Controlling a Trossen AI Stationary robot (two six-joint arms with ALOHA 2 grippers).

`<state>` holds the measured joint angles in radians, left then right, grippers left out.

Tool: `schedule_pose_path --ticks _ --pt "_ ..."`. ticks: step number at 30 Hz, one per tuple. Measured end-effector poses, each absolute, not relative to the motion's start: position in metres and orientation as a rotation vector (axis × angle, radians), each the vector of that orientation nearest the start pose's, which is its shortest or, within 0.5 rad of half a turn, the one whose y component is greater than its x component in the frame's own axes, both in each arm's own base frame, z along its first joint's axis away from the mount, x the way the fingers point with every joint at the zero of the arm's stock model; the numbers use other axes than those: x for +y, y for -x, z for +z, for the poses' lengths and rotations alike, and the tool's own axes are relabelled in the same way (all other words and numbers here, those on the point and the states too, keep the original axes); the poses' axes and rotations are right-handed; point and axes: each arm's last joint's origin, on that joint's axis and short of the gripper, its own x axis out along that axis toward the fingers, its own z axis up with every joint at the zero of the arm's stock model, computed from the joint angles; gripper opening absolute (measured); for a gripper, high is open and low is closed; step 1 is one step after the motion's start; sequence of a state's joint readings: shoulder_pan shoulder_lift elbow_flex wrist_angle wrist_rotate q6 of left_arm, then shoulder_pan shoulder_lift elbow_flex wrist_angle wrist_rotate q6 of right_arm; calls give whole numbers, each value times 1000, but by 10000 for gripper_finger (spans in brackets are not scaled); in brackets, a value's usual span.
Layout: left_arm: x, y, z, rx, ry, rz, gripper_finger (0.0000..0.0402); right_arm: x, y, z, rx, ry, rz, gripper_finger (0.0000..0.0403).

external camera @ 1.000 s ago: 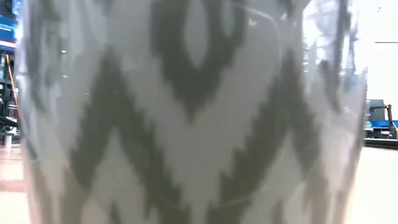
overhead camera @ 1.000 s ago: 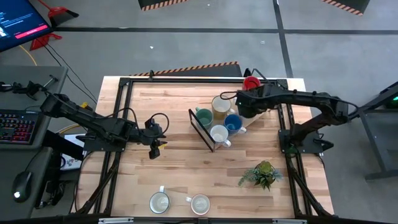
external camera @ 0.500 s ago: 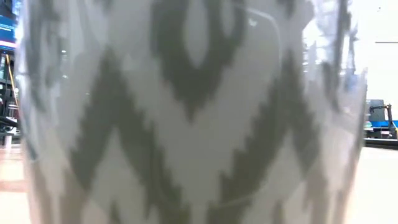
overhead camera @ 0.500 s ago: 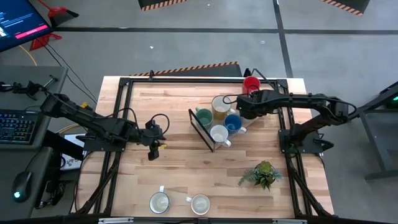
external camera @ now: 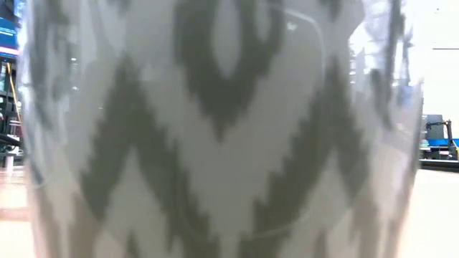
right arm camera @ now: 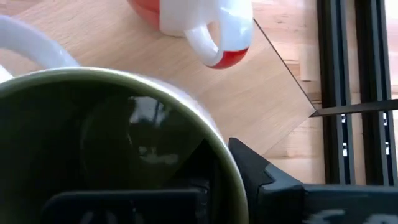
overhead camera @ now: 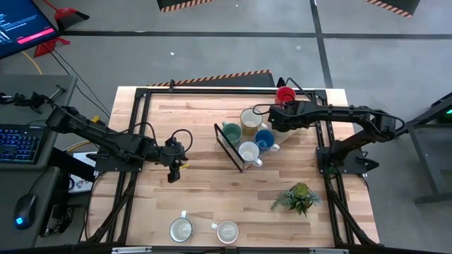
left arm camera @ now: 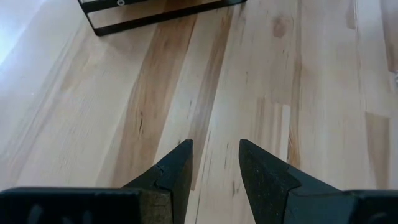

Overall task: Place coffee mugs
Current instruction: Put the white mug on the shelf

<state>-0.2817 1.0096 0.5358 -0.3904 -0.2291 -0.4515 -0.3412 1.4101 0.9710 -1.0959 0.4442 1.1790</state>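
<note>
Gripping an olive green mug (right arm camera: 112,143) by its rim, right gripper (overhead camera: 277,117) sat beside the red mug (overhead camera: 285,94), left gripper (left arm camera: 214,165) waited, fingers slightly apart.

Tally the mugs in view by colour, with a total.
Cream-yellow mug: 1
Blue mug: 1
Teal mug: 1
Red mug: 1
Olive green mug, in right end effector: 1
White or pale mugs: 3
Total: 8
</note>
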Motion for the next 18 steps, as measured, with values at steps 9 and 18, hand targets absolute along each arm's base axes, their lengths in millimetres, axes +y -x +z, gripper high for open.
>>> schedule_pose_path --ticks 9,18 --pt "-46 -182 196 825 215 143 122 -89 -211 221 991 -781 -1441 63" --pt "-46 -182 196 825 215 143 122 -90 -216 232 973 -775 -1415 112"
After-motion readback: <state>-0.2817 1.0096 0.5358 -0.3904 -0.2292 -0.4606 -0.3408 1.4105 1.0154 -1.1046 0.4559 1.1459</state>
